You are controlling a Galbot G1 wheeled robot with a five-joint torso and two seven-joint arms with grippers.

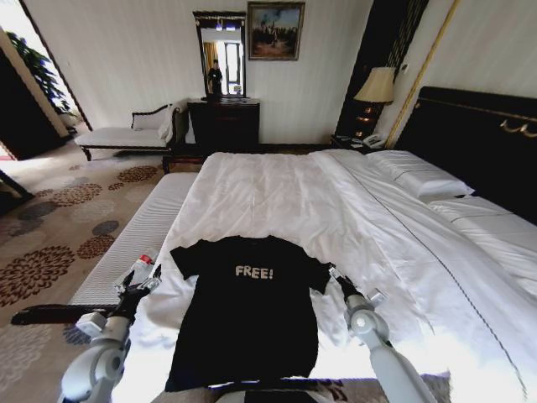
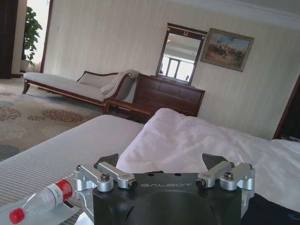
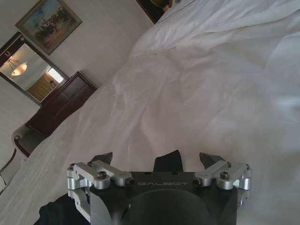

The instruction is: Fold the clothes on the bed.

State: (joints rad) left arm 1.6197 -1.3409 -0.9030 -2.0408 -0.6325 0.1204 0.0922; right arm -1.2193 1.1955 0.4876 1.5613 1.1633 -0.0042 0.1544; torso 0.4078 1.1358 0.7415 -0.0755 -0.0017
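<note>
- Where the white duvet (image 1: 277, 201) lies rumpled in soft folds over the bed (image 1: 470, 277), the black T-shirt (image 1: 247, 315) is spread flat near the foot edge, its chest up and white "FREE!" lettering showing.
- The left tool (image 1: 149, 281) sits off to the left of the shirt's left sleeve; in the left wrist view its dark angular fingertips (image 2: 107, 160) stand spread apart on silver metal linkages, with nothing between them.
- The right tool (image 1: 336, 275) sits at the right sleeve, likewise spread wide; a peak of black fabric (image 3: 168, 161) rises between its tips.
- A clear plastic bottle (image 2: 40, 202) with a red cap and red label lies on the ribbed grey bench (image 1: 138, 239) beside the bed.
</note>
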